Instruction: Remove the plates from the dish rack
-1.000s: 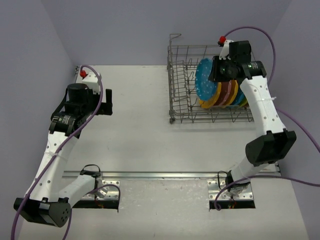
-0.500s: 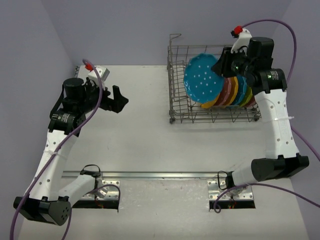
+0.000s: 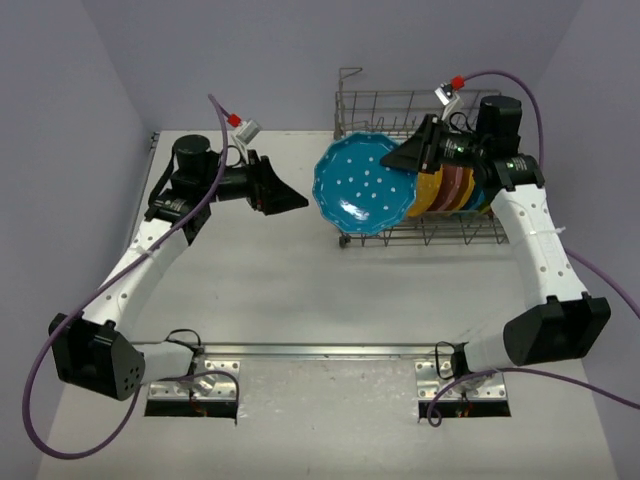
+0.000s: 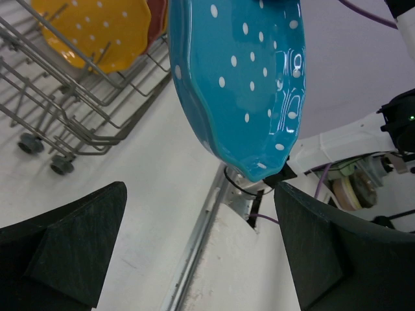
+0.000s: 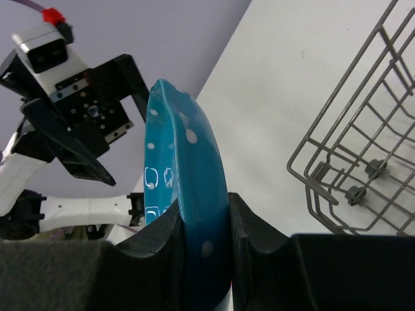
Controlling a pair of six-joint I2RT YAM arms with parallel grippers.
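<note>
My right gripper (image 3: 397, 161) is shut on the rim of a teal-blue dotted plate (image 3: 364, 185). It holds the plate at a tilt in the air, just left of the dish rack (image 3: 380, 105). In the right wrist view the plate (image 5: 187, 181) is pinched between both fingers (image 5: 152, 249). My left gripper (image 3: 292, 196) is open and faces the plate from the left, a short gap away. Seen from the left wrist, the plate (image 4: 246, 78) hangs ahead, above the spread fingers (image 4: 71, 249). Other plates stay upright in the rack, orange-yellow (image 3: 432, 192) in front, then pink (image 3: 456, 184).
The grey wire rack (image 4: 78, 110) stands on small feet at the table's back right, with the orange-yellow plate (image 4: 91, 29) inside. A metal rail (image 3: 330, 350) runs across the table near the arm bases. The purple walls are close behind and beside the rack.
The right arm lifted the teal-blue plate out of the rack and swung it left. The left arm swept right from the table's left side until its open gripper faces the plate.
</note>
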